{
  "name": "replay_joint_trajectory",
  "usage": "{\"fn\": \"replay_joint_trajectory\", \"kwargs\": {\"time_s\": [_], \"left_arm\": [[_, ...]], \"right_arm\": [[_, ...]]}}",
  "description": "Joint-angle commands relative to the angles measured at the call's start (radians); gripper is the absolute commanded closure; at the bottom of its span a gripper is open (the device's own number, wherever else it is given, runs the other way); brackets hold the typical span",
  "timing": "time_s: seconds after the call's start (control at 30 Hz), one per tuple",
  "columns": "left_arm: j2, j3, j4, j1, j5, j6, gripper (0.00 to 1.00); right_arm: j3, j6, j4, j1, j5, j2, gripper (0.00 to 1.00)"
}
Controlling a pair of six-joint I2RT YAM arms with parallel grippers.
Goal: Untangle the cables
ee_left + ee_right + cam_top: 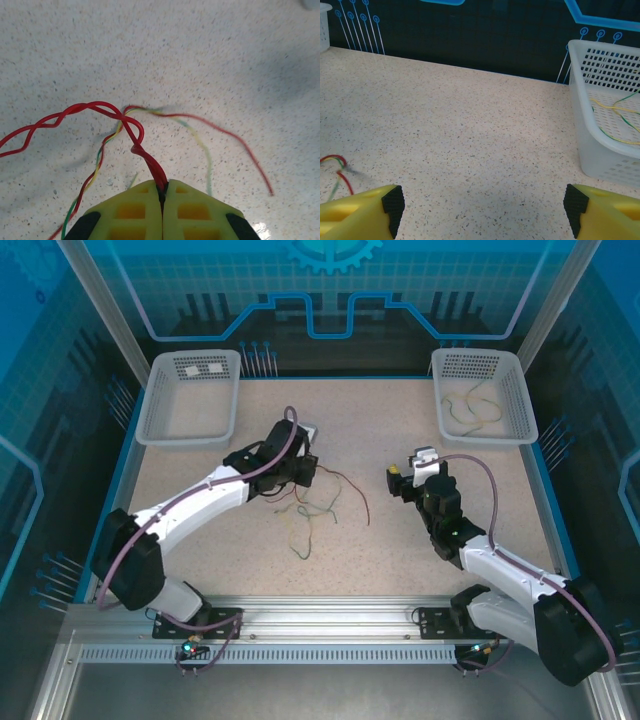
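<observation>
Tabletop open beside cables; left basket, right basket block far corners

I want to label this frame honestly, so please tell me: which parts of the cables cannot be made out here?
1. Left wrist view: the red cable ends hidden between the shut left fingers; its twisted part leaves the left edge.
2. Top external view: the tangle is too thin to follow its crossings.
3. Right wrist view: the yellow and green cables in the basket are cut by the right edge.
</observation>
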Motion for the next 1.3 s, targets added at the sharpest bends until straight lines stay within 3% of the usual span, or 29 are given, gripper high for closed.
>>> {"fn": "replay_joint_trajectory", "kwargs": {"time_s": [0.0, 0.2, 0.33, 0.4, 0.53, 0.57, 0.67, 0.73, 0.87, 0.97, 1.27], "left_arm": [[-0.030, -0.012, 0.022, -0.006, 0.021, -0.012, 1.00], [-0.151, -0.097, 0.182, -0.006, 0.072, -0.010, 1.00], [-0.190, -0.070, 0.204, -0.005, 0.124, -0.010, 1.00], [-0.194, -0.046, 0.200, -0.006, 0.170, -0.007, 1.00], [-0.210, -0.027, 0.253, -0.006, 0.317, -0.016, 1.00], [-0.210, -0.024, 0.277, -0.006, 0.364, -0.018, 1.00], [-0.198, -0.027, 0.348, -0.007, 0.479, -0.029, 1.00], [-0.185, -0.018, 0.357, -0.006, 0.513, -0.033, 1.00], [-0.179, -0.005, 0.343, -0.007, 0.519, -0.032, 1.00], [-0.184, -0.019, 0.354, -0.008, 0.506, -0.035, 1.00], [-0.181, -0.023, 0.366, -0.014, 0.490, -0.046, 1.00]], "right_arm": [[-0.004, 0.013, 0.037, -0.014, 0.017, -0.008, 0.13], [-0.007, 0.013, 0.037, -0.015, 0.001, -0.013, 0.13], [-0.004, 0.010, 0.031, -0.018, -0.093, -0.032, 0.13], [0.009, 0.012, -0.008, -0.022, -0.218, -0.082, 0.13], [0.068, 0.026, -0.080, -0.050, -0.603, -0.182, 0.07], [0.098, 0.026, -0.109, -0.056, -0.705, -0.183, 0.01], [0.214, 0.002, -0.238, -0.059, -0.970, -0.127, 0.00], [0.286, -0.016, -0.323, -0.053, -1.072, -0.088, 0.00], [0.376, -0.082, -0.432, -0.001, -1.138, -0.036, 0.00], [0.433, -0.110, -0.479, 0.055, -1.092, 0.031, 0.00], [0.430, -0.093, -0.335, 0.129, -0.977, 0.172, 0.01]]}}
